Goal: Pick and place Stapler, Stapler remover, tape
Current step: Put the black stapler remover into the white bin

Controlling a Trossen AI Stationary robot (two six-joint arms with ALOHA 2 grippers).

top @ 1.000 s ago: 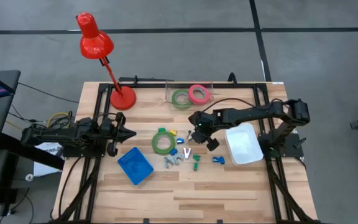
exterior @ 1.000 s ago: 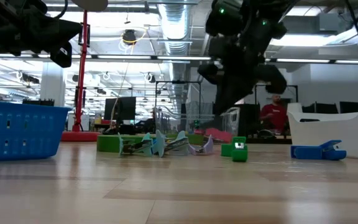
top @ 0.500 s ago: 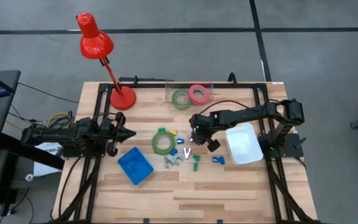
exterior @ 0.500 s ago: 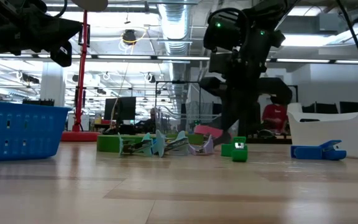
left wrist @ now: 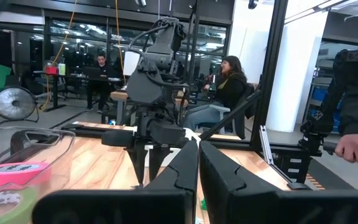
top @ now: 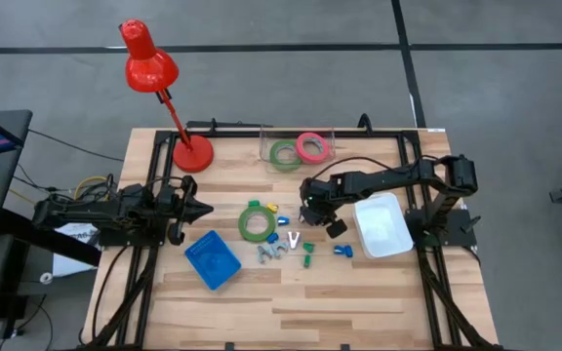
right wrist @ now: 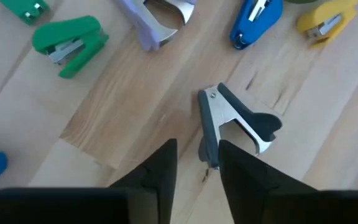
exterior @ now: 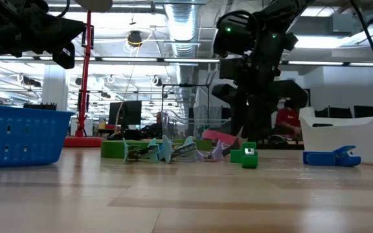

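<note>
The right gripper (right wrist: 196, 163) hangs parted and released just above a black staple remover (right wrist: 232, 121), near the loose green tape ring (top: 255, 221). The left gripper (top: 203, 208), clenched empty, waits beyond that ring's other side

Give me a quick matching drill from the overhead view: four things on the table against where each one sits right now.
Things:
1. red lamp
2. blue basket
3. white bin
4. pink tape

Places:
A. in the clear tray at the far edge
B. far left corner
C. under the right arm
D. near the left tool

Pairs: 1-B, 2-D, 3-C, 4-A
</note>
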